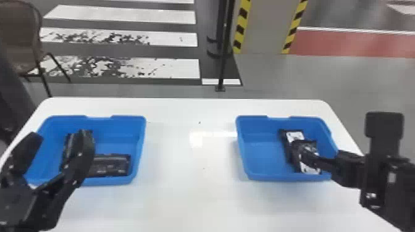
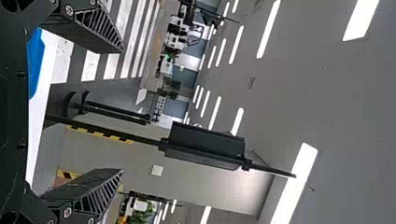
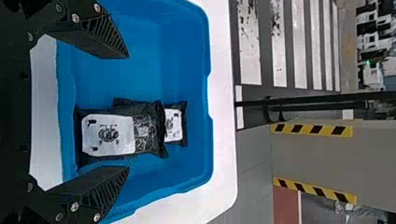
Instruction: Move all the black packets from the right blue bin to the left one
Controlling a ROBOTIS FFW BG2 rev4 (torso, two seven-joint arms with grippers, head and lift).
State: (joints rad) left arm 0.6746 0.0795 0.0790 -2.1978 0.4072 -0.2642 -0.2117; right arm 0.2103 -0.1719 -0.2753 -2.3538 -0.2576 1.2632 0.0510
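Blue left bin point(image 1: 115, 132), lower left: packets point(image 1: 112, 165) delivered; right bin point(image 1: 265, 157), lower right: others point(image 3: 109, 135) unmoved; left pincer point(image 1: 57, 137), right pincer point(image 3: 126, 113) spread.

Striped floor point(image 1: 136, 17) beyond a white table point(image 1: 191, 191)

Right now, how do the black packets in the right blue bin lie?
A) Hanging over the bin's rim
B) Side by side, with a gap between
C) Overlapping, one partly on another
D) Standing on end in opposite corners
C: inside the right blue bin, one black packet partly covers a second black packet.
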